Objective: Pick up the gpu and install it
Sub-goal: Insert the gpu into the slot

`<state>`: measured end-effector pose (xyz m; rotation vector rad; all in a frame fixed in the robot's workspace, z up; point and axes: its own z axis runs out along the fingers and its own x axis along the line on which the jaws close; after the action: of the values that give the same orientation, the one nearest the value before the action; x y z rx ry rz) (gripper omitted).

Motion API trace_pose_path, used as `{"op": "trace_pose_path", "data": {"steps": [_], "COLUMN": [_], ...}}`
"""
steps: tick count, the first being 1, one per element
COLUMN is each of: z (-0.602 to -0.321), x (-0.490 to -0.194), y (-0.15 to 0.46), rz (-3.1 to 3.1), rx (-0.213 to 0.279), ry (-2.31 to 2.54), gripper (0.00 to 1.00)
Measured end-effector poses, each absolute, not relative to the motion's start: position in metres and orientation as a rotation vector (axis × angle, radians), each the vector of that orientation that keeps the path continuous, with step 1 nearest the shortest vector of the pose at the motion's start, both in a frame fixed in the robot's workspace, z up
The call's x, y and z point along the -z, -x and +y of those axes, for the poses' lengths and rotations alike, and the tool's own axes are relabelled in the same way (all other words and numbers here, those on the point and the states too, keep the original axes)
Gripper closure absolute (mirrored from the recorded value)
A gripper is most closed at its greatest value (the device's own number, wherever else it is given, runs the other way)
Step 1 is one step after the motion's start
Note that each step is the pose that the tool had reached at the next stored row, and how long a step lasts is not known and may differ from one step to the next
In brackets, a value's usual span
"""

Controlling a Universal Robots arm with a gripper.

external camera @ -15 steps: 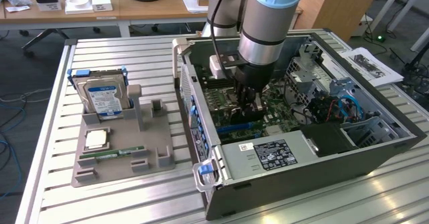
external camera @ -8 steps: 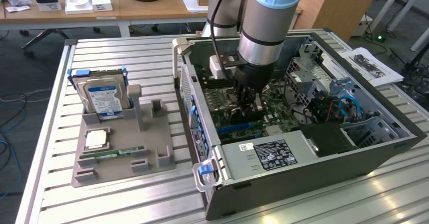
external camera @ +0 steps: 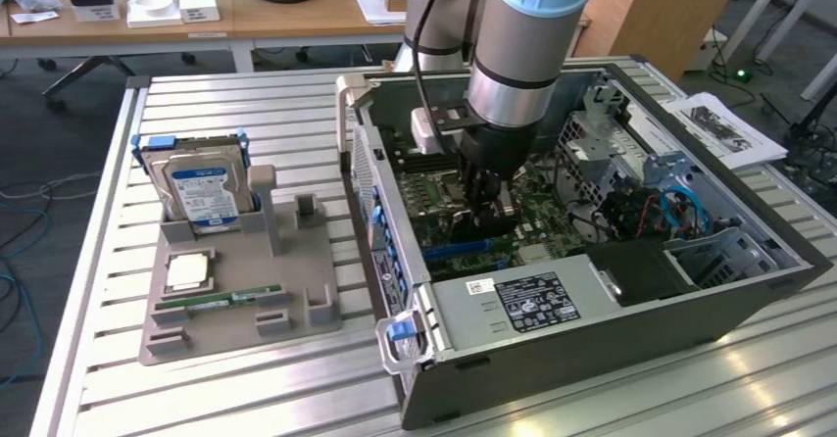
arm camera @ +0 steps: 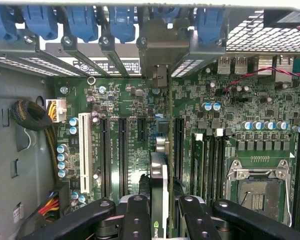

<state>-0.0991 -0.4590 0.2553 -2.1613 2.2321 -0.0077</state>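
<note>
hanging vertical over motherboard [arm camera: 240,100], jaws gripping gpu [arm camera: 159,175]

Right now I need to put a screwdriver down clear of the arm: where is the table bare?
Bare slats of the ribbed aluminium table lie beyond the blue-labelled silver hard drive and in front of the grey parts holder. Crowded: inside the open dark computer case, where the gripper clamps the thin dark gpu over the green motherboard.
</note>
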Motion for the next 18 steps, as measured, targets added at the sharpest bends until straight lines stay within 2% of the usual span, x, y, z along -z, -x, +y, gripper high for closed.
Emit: {"op": "trace_pose_path", "data": {"steps": [18], "z": [-0.459], "x": [-0.2552], "y": [0.1009], "rz": [2.25], "rx": [0.008], "ry": [2.143], "gripper": [0.73]}}
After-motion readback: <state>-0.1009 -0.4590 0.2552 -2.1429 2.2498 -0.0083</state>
